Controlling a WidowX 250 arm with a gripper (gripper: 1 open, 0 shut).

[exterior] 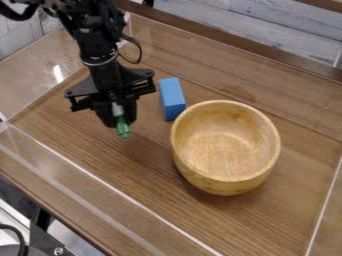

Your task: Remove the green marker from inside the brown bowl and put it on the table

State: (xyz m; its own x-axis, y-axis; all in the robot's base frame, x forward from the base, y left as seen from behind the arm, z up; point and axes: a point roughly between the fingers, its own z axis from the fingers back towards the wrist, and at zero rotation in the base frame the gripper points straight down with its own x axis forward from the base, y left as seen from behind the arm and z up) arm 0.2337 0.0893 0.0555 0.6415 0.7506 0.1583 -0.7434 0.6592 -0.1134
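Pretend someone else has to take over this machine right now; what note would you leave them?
Gripper: jaws shut on the green marker, which hangs nearly upright, green end down, close over the table.
Brown bowl: empty, standing to the right of the gripper, with a blue block beside its upper-left rim.
Done: marker is out of the bowl.
Left: lower it onto bare tabletop left of the bowl, open the jaws, pull the arm away.

A robotics lab bench: a wood-grain table [80, 190] fenced by low clear acrylic walls [134, 215], robot arm [91, 35] mounted at far left.
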